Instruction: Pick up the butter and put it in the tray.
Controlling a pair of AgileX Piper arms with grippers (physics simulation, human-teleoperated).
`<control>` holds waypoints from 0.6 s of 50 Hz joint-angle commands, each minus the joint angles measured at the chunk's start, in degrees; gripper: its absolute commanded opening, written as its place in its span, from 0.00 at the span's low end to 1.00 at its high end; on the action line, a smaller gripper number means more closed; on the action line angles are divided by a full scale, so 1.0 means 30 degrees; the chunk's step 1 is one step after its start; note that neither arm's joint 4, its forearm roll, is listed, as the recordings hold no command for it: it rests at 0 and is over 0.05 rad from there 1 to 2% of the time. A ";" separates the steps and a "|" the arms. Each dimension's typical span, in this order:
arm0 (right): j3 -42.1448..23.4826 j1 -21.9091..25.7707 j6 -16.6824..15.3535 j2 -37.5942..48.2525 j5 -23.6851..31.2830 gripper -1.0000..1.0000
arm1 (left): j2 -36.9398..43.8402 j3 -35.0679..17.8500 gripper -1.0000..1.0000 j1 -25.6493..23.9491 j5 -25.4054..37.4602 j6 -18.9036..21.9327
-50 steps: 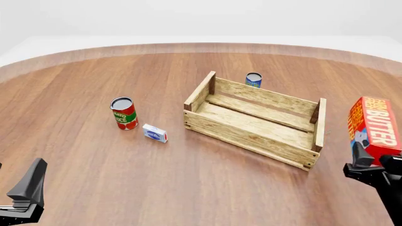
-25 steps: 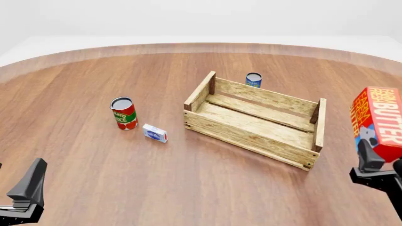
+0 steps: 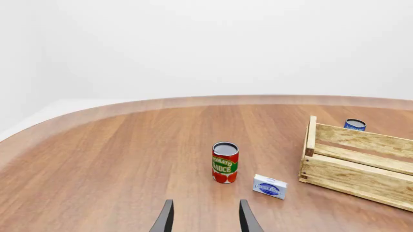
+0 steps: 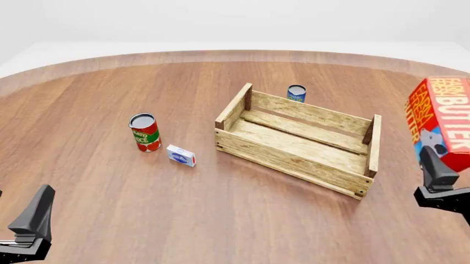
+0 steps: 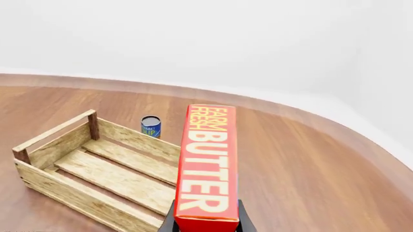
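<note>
Butter: the butter is a red-orange carton with white lettering and a blue patch low on one face; it stands upright and slightly tilted, lifted off the table at the right edge of the front view; it is to the right of the tray and apart from it, not inside it; in the right wrist view the butter runs lengthwise straight out from the fingers
Right gripper: the right gripper sits under the carton's lower end; its jaws pinch the carton from both sides; only the tips of the dark fingers show beside the carton in the right wrist view
Left gripper: the left gripper hangs low at the near left of the table; jaws spread with bare wood between them; nothing held
Tray: the tray is a slatted wooden crate, right of centre on the table, set at an angle; nothing lies in it
Other things: a red can stands left of the tray; a small blue-and-white box lies just beside that can, between it and the tray; a blue can stands just behind the tray's far wall
</note>
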 commanded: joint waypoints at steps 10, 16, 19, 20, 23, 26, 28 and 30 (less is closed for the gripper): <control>-0.2335 0.1678 -0.0485 0.0453 0.0805 0.00 | 0.0000 0.0000 1.00 0.0000 0.0000 0.0000; -0.2899 0.2173 -0.0758 0.1322 0.0429 0.00 | 0.0000 0.0000 1.00 0.0000 0.0000 0.0000; -0.3137 0.2426 -0.0933 0.1773 0.0272 0.00 | 0.0000 0.0000 1.00 0.0000 0.0000 0.0000; -0.3233 0.2518 -0.0957 0.1923 0.0235 0.00 | 0.0000 0.0000 1.00 0.0000 0.0000 0.0000; -0.3588 0.2848 -0.1131 0.2500 0.0093 0.00 | 0.0000 0.0000 1.00 0.0000 0.0000 0.0000; -0.3955 0.3130 -0.1257 0.3087 -0.0073 0.00 | 0.0000 0.0000 1.00 0.0000 0.0000 0.0000; -0.4111 0.3232 -0.1275 0.3354 -0.0175 0.00 | 0.0000 0.0000 1.00 0.0000 0.0000 0.0000; -0.4269 0.3360 -0.1352 0.3727 -0.0334 0.00 | 0.0000 0.0000 1.00 0.0000 0.0000 0.0000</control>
